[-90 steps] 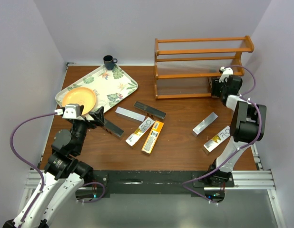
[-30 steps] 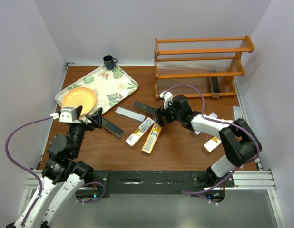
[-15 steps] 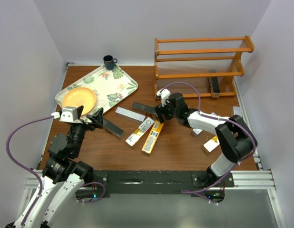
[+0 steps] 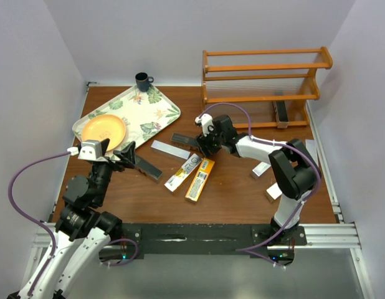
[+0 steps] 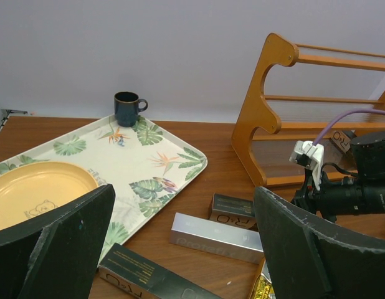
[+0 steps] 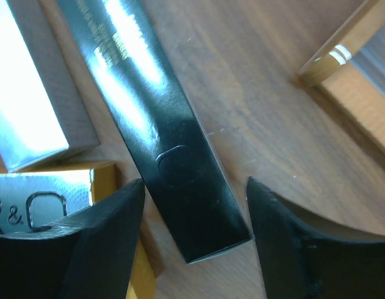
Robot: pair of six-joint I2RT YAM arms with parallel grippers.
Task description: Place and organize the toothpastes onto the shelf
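Black glossy card formed the toothpaste box singled out in the right wrist view, where it ran from the upper left towards the lower centre of the frame, flat on the wooden table. The right gripper was shown spread, one finger on either side of the box's lower end. No contact was visible and nothing was pinched. The box was judged light, hollow and fairly stiff lengthwise, yet liable to dent under a hard squeeze, and its shiny faces were judged slippery. A hold across the narrow width, a little in from the end, was judged the most secure. Finger room on the left was limited by a silver box and an orange-yellow box lying close by. Bright glare was seen along the top face, with faint gold lettering near the upper end and an oval tab outline near the lower end. In the overhead view the same box lay at the centre of the frame, below and left of the shelf, on whose lowest tier another black box lay. The left gripper was likewise spread and empty, at the left of the frame.
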